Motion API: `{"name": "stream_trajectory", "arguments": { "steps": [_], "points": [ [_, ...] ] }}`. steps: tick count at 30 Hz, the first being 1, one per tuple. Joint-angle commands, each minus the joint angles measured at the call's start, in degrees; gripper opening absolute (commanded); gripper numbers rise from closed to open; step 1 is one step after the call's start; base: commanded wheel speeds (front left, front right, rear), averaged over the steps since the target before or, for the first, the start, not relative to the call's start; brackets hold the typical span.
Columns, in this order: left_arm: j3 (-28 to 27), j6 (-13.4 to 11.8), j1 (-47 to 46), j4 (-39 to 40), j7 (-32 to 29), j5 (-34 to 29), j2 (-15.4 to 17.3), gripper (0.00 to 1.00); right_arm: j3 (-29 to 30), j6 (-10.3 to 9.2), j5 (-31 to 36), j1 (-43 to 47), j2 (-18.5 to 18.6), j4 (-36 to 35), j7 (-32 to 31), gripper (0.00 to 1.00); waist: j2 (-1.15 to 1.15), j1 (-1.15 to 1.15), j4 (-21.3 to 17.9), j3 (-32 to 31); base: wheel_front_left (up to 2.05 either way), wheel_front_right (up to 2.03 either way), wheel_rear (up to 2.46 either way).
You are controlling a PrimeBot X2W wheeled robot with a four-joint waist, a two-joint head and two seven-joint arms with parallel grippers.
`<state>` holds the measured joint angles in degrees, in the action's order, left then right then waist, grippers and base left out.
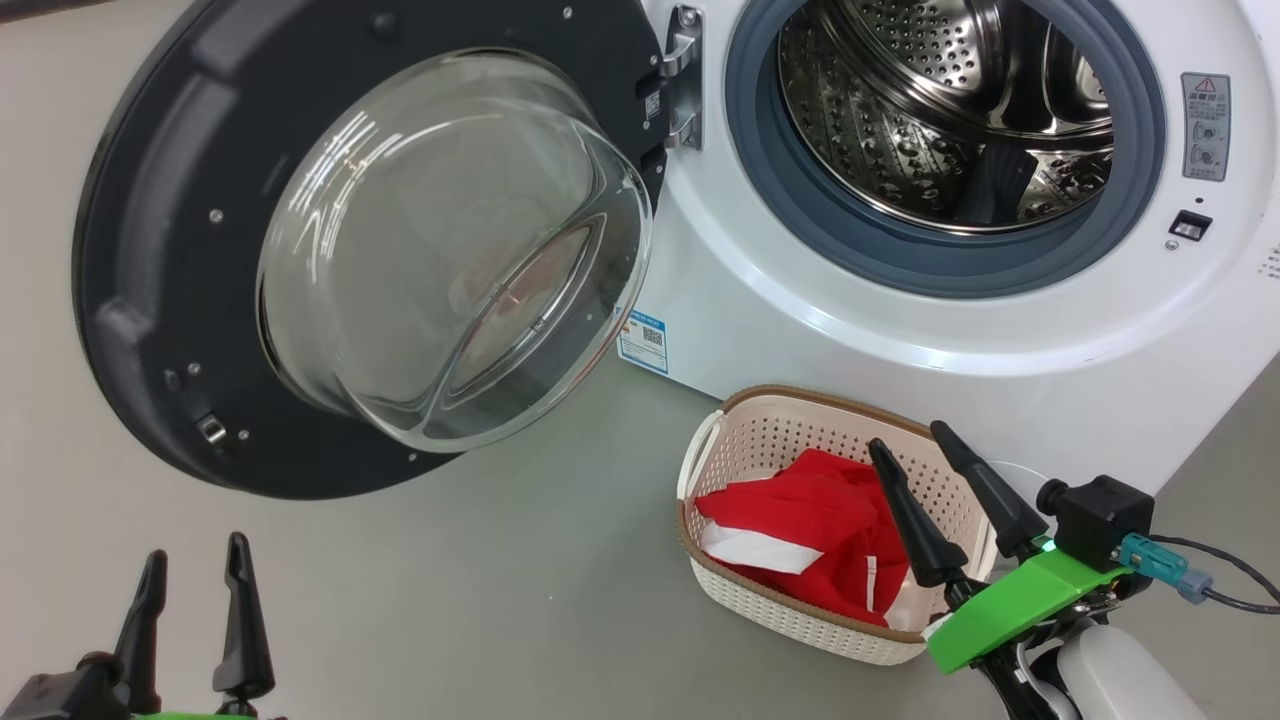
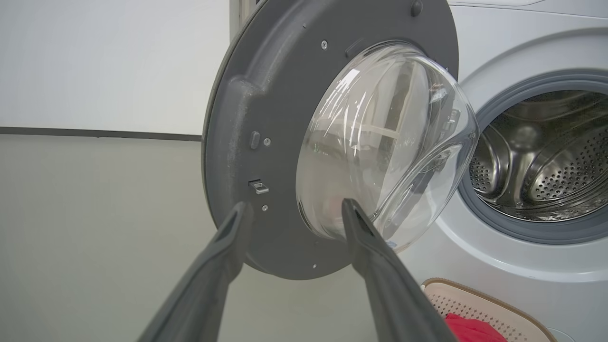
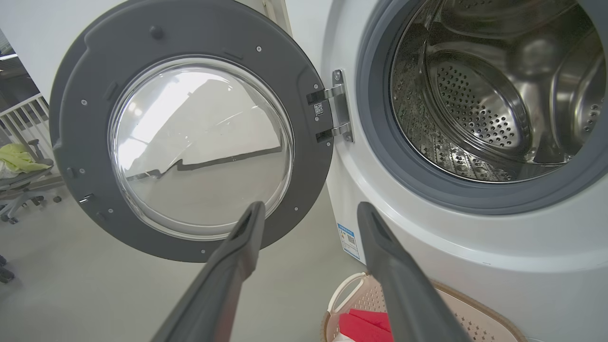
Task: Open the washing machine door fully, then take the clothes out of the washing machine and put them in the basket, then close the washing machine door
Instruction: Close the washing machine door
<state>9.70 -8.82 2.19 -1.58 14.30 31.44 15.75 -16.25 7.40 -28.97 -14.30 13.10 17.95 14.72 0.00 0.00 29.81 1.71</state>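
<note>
The washing machine door (image 1: pixel 150 250) hangs wide open to the left of the white washing machine (image 1: pixel 900 330), its glass bowl (image 1: pixel 450 250) bulging toward me. The steel drum (image 1: pixel 940 100) looks bare. Red clothes (image 1: pixel 810 530) with white panels lie in the cream basket (image 1: pixel 790 420) on the floor in front of the machine. My right gripper (image 1: pixel 912 440) hovers open just above the basket's right side, nothing between its fingers. Low at the left, my left gripper (image 1: pixel 195 555) stands open and empty, pointing toward the door (image 2: pixel 266 142). The basket (image 3: pixel 479 318) and clothes (image 3: pixel 365 325) lie below the right fingers.
Grey floor (image 1: pixel 500 560) spreads left of the basket and under the door. The hinge (image 1: pixel 685 75) joins door and machine. A blue label (image 1: pixel 642 340) sits at the machine's lower corner. An office chair with a green cloth (image 3: pixel 19 171) stands far off by a white rail.
</note>
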Motion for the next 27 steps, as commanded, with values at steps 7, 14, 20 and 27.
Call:
{"name": "stream_trajectory", "arguments": {
  "steps": [7, 14, 20, 27],
  "points": [
    [-2.24, 0.25, -1.35, 1.75, 0.63, -0.21, 1.72, 1.00, -0.87, 0.09, -0.36, -0.77, -0.18, -1.51, 0.28, 1.00, 0.00, 0.00, 0.02, -0.08, 0.00, 0.00, 0.00],
    [-2.13, 0.16, -1.47, 1.83, 0.44, -0.02, 2.00, 1.00, -0.80, 0.09, -0.35, -0.64, -0.25, -1.49, 0.28, 1.00, 0.00, 0.00, -0.06, -0.21, 0.00, 0.00, 0.00],
    [-1.86, 0.16, -1.79, 1.91, 0.14, -0.08, 2.40, 1.00, -0.62, 0.09, -0.37, -0.46, -0.15, -1.48, 0.28, 1.00, 0.00, 0.00, -0.17, -0.46, 0.00, 0.00, 0.00],
    [-1.60, 0.21, -2.12, 2.30, -0.56, 0.08, 2.94, 0.30, -0.44, 0.09, -0.37, -0.06, -0.46, -1.38, 0.28, 1.00, 0.00, 0.00, -0.26, -0.97, 0.00, 0.00, 0.00]
  ]
}}
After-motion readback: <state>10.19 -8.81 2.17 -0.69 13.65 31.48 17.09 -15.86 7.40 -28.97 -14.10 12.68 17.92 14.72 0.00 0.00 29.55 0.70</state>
